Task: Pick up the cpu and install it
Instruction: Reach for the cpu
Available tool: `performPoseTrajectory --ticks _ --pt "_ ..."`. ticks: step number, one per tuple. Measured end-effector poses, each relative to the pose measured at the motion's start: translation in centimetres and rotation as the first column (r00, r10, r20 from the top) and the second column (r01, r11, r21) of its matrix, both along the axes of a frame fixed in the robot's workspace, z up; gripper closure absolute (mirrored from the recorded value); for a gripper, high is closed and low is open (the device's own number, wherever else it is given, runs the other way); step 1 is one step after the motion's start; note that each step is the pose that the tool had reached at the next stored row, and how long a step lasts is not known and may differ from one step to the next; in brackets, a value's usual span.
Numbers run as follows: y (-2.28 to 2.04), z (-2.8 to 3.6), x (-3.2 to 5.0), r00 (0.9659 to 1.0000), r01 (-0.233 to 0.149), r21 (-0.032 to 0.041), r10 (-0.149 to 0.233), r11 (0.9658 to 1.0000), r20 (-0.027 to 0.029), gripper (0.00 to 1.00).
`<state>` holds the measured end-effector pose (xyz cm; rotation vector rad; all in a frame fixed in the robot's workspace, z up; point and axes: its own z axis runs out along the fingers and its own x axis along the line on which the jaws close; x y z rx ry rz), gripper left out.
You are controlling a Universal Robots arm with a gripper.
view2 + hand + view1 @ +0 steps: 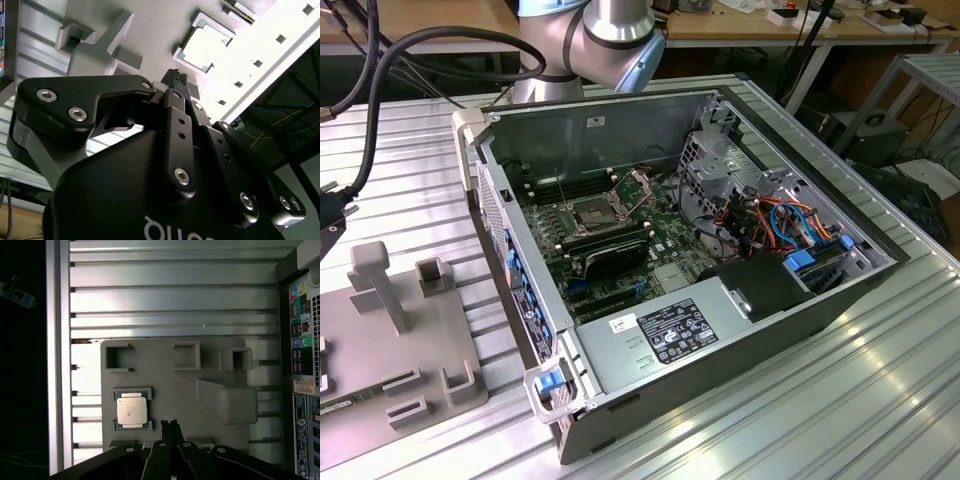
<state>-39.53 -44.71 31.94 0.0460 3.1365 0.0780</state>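
Observation:
The cpu is a small silvery-tan square lying flat in a framed pocket of the grey fixture plate. In the second wrist view the cpu looks washed-out bright inside that pocket. My gripper hovers above the plate, a little to one side of the cpu and apart from it. Its black fingertips are pressed together with nothing between them. In the exterior view, the open socket sits on the motherboard inside the computer case, with its metal frame lifted.
The fixture plate lies on the ribbed aluminium table at the exterior view's left, carrying upright grey blocks and posts. The case's rear panel with ports borders the plate. Cables, drive bays and a power supply fill the case.

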Motion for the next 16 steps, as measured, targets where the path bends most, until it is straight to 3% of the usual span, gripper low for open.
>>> performPoseTrajectory --ticks 6,16 --pt "-0.13 -0.56 -0.95 1.0000 0.000 -0.0003 0.000 1.0000 0.0007 0.89" --pt "-0.39 -2.03 -1.95 1.0000 -0.001 -0.0002 0.001 1.0000 0.0008 0.89"
